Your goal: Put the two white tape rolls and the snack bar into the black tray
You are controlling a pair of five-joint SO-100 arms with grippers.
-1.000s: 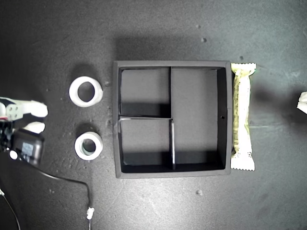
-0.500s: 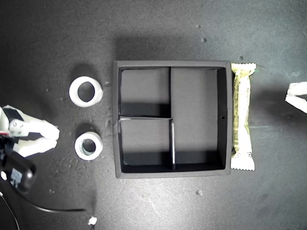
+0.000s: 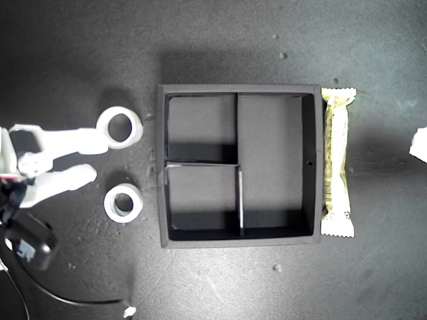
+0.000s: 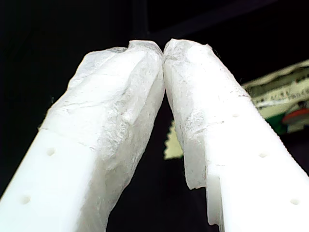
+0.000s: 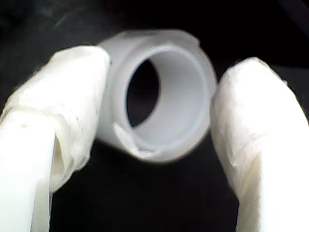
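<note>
Tape rolls lie on the dark worktop (image 3: 80, 53) at the exterior view's left, outside the black tray (image 3: 239, 89). One white tape roll (image 3: 121, 127) sits farther up in that view; the other tape roll (image 3: 123, 203) sits below it, well apart. My second tool (image 3: 91, 159) reaches in from the exterior view's left edge with its two white fingers spread; the upper finger (image 3: 73, 141) touches or overlaps the rim of the upper roll, and the lower finger ends just beside the lower roll.

The second wrist view shows what the exterior view does not: a roll (image 5: 161, 94) stands between the parted fingers (image 5: 58, 106), its sides reaching both pads in that view. No clamping is visible.

The snack bar (image 3: 335, 162) lies along the outer wall of the tray on the exterior view's right, touching or just beside it. All three tray compartments hold nothing.

My first tool (image 4: 163, 48) appears in the first wrist view with its wrapped fingertips pressed together, gripping nothing; part of the snack bar wrapper (image 4: 285, 94) shows behind it. In the exterior view only a white tip (image 3: 420, 143) shows at the right edge.

The worktop is matte, dark and speckled with small pale crumbs. A black cable (image 3: 67, 293) trails at the exterior view's lower left.
</note>
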